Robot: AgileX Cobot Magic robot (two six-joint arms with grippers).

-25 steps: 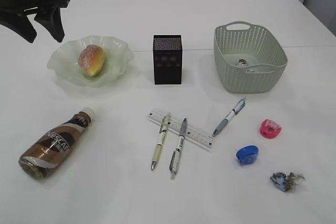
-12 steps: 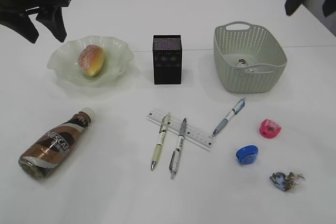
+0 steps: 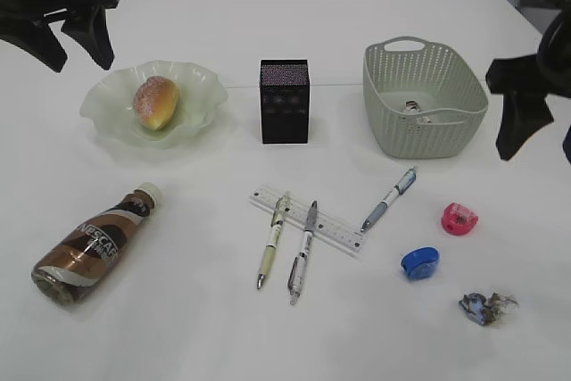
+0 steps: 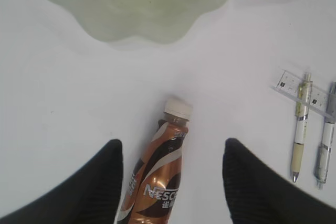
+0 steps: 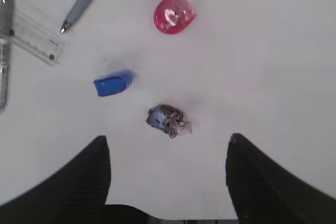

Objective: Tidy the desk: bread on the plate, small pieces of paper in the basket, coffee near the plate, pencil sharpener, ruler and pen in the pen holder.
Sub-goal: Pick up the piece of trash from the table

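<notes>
The left tool [image 3: 76, 37] hangs released and empty above the surface's [image 3: 178, 327] far-left corner, just behind the plate [image 3: 201, 95] that holds the bread [image 3: 156, 102]. The right tool [image 3: 540, 131] hangs released and empty at the right edge, beside the basket [image 3: 393, 104], partly cut off by the frame. Open room lies along the front edge and between the bottle [image 3: 94, 245] and the ruler [image 3: 335, 227]. 2 pens [image 3: 273, 243] lie across the ruler; a 3rd pen [image 3: 390, 198] lies just right of it. The holder [image 3: 285, 101] stands mid-surface. The red sharpener [image 3: 459, 219], blue sharpener [image 3: 419, 262] and paper scrap [image 3: 486, 306] sit near the right-front corner. Something small lies in the basket, too hard to make out.
</notes>
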